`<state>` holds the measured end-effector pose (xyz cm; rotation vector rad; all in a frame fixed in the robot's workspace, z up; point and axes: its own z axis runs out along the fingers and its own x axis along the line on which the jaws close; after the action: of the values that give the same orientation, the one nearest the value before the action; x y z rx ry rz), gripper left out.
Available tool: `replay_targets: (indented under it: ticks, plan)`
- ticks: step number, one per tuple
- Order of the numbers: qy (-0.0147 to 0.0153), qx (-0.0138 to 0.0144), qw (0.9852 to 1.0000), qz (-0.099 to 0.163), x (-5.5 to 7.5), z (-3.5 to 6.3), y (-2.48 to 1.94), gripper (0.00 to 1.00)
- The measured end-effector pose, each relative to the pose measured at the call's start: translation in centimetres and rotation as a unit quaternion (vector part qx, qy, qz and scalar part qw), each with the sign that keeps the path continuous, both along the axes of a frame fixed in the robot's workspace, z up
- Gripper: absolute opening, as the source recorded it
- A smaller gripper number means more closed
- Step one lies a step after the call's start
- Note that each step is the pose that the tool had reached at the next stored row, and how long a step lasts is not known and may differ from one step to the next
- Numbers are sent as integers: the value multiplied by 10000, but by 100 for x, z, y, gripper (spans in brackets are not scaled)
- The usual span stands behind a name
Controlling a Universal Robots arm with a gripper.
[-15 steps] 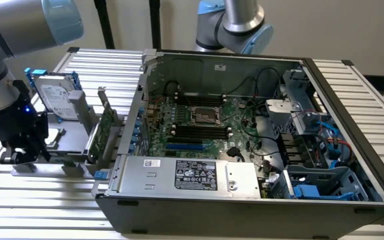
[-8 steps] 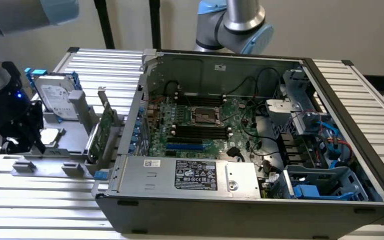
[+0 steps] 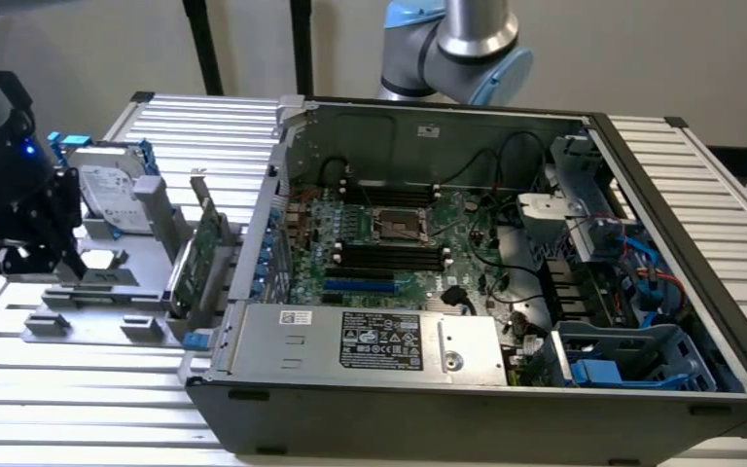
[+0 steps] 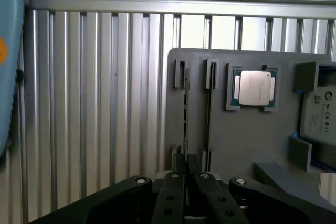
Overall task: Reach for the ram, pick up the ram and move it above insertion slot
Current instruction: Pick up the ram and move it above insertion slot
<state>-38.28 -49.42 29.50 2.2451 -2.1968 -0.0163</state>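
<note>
the gray holder (image 4: 231, 140) lies on the ribbed metal surface (image 4: 94, 103), just ahead of the tool (image 4: 186, 163). the ram (image 4: 185, 111) stands edge-on in one of the holder's narrow slots, straight in front of the tool. its near end runs down behind the tool's tip, and whether they touch is hard to make out. the tool is together. beyond the ram's slot a silver chip (image 4: 254, 88) sits in a square pocket, and past that a hard drive (image 4: 320, 111) is cut off at the edge. in the exterior view the tool (image 3: 17, 258) hangs beside the holder, well apart from the open computer case (image 3: 478, 418) with its green board (image 3: 387, 233).
</note>
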Motion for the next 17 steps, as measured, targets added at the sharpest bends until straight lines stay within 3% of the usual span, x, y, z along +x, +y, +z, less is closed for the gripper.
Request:
replay_targets:
  ticks: [3,17]
  plan:
    - [-1,7,10000,0,101,134,0,13]
    - [10,114,9999,8,736,770,-6,13]
